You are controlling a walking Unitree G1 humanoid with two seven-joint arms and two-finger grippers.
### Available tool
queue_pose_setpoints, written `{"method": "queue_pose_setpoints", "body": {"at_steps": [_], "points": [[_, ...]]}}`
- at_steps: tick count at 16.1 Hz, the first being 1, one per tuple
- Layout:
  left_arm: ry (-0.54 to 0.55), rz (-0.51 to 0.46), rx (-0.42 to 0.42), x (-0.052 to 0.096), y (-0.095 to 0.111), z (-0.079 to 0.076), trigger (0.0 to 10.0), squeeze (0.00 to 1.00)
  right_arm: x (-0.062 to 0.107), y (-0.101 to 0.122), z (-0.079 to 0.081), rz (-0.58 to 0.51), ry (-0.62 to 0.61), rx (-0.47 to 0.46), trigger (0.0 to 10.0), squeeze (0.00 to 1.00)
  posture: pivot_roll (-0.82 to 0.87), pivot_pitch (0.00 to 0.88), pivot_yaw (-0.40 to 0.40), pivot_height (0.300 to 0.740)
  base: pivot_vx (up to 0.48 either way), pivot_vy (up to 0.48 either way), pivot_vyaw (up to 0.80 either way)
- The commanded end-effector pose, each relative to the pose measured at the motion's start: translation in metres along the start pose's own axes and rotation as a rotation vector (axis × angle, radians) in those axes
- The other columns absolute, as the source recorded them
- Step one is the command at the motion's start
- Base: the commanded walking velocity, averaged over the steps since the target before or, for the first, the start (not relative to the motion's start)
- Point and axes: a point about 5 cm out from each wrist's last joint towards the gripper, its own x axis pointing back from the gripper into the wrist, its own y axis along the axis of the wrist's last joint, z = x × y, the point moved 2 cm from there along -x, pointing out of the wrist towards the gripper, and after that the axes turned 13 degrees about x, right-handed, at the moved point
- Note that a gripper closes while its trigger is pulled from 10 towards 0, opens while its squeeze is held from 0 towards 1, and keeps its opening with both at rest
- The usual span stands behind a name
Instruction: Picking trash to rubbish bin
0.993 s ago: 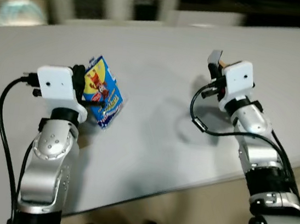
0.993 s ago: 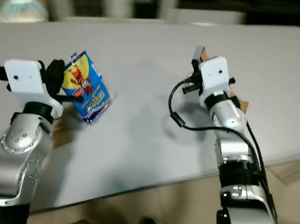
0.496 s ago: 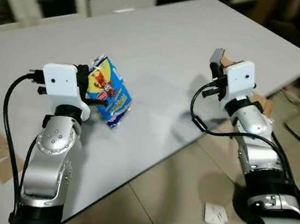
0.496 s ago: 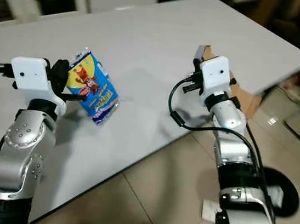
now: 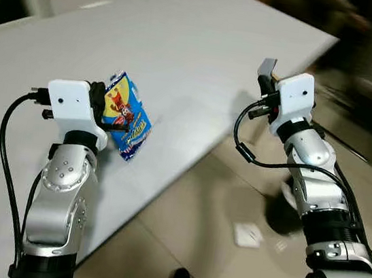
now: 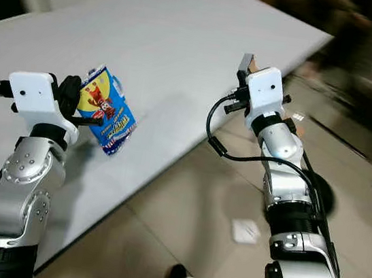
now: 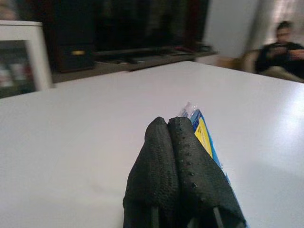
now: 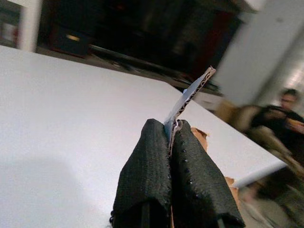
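My left gripper [image 5: 105,109] is shut on a blue snack packet [image 5: 128,116] with a red and yellow cartoon figure, held a little above the white table [image 5: 186,36]. In the left wrist view the packet's edge [image 7: 201,134] sticks out beside the closed fingertips [image 7: 164,130]. Over the table's right edge my right gripper [image 5: 268,89] is shut on a flat piece of brown cardboard [image 5: 268,68]. The right wrist view shows that cardboard [image 8: 191,96] standing up from between the pressed fingers [image 8: 153,142].
To the right of the table's diagonal edge lies beige tiled floor [image 5: 205,203]. On it are a white paper scrap [image 5: 247,235] and a dark round rubbish bin [image 5: 284,215]. A person [image 8: 288,114] sits beyond the table's far end.
The whole picture has swung, so the camera has turned: more floor and less table now show. Both grippers keep the same hold on packet and cardboard.
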Motion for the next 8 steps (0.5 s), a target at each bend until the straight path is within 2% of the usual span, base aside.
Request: {"method": "queue_pose_setpoints", "body": {"at_steps": [1,5,8], "points": [[-0.003,0.021,0.008,-0.0007,-0.0031,-0.0001,0.0,0.0,0.002,-0.001,-0.0033,0.01,-0.02,-0.007,10.0,0.0,-0.06,0.087,0.014,0.74,0.0,0.0,-0.8],[0.008,0.052,0.055,0.0005,-0.0086,0.0022,0.0,0.0,0.0032,-0.0017,-0.0004,0.014,-0.013,-0.011,10.0,0.0,-0.06,0.103,0.005,0.74,0.0,0.0,-0.8],[0.016,0.062,0.056,0.0044,-0.0112,0.0041,0.0,0.0,0.0044,-0.0027,0.0025,0.019,-0.003,-0.013,10.0,0.0,-0.05,0.108,0.003,0.74,0.0,0.0,-0.8]]}}
